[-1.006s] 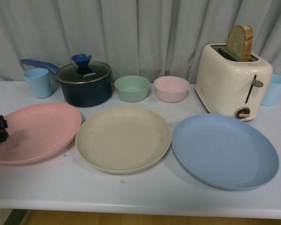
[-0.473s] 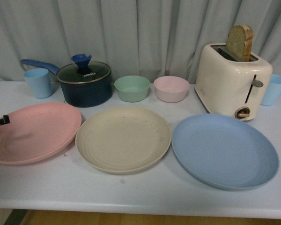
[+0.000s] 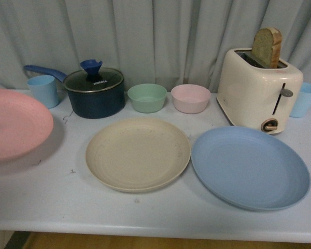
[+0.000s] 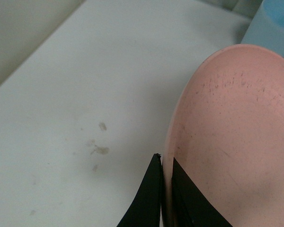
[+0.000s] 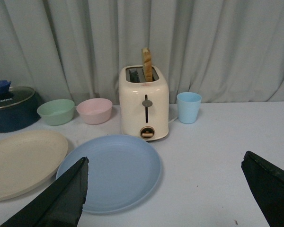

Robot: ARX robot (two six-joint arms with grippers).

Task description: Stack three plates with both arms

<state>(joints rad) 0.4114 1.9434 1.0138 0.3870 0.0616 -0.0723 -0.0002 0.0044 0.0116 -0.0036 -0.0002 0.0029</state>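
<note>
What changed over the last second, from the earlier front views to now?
The pink plate has been lifted off the table and carried left, partly out of the front view, with its shadow below it. The left gripper, which was at the plate's rim earlier, is shut on that rim. The beige plate, blue plate, pot, green bowl, pink bowl and toaster stayed put.

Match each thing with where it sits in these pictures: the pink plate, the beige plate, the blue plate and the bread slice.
Things:
1 pink plate
2 beige plate
3 blue plate
4 bread slice

Places:
A in front of the green bowl
B in the toaster slot
C rim in the left gripper
D in front of the toaster

Pairs: 1-C, 2-A, 3-D, 4-B
</note>
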